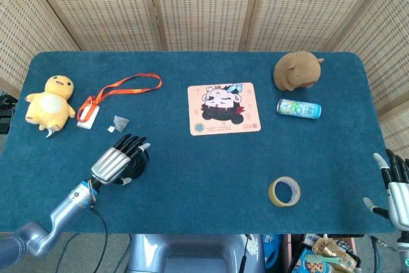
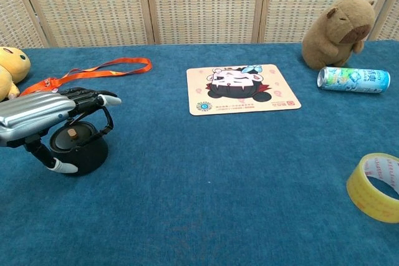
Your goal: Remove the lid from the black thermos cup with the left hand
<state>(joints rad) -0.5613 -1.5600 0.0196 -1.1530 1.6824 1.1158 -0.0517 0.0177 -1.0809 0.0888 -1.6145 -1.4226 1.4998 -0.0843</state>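
Observation:
The black thermos cup [image 2: 84, 152] stands near the table's front left, its lid [image 2: 73, 135] carrying a small brown button and a raised loop handle. My left hand [image 2: 43, 113] lies flat over the lid, fingers stretched out above it and the thumb down beside the cup's near side. Seen from the head view, the left hand [image 1: 117, 162] covers most of the thermos cup [image 1: 138, 163]. I see no closed grasp on the lid. My right hand [image 1: 396, 187] hangs off the table's front right corner, fingers apart and holding nothing.
A yellow plush [image 1: 50, 100], an orange lanyard [image 1: 128, 84] and a tea bag [image 1: 120, 121] lie behind the cup. A cartoon mouse pad [image 1: 223, 108] sits mid-table. A brown plush [image 1: 297, 70], a can [image 1: 298, 108] and a tape roll [image 1: 284, 191] are on the right.

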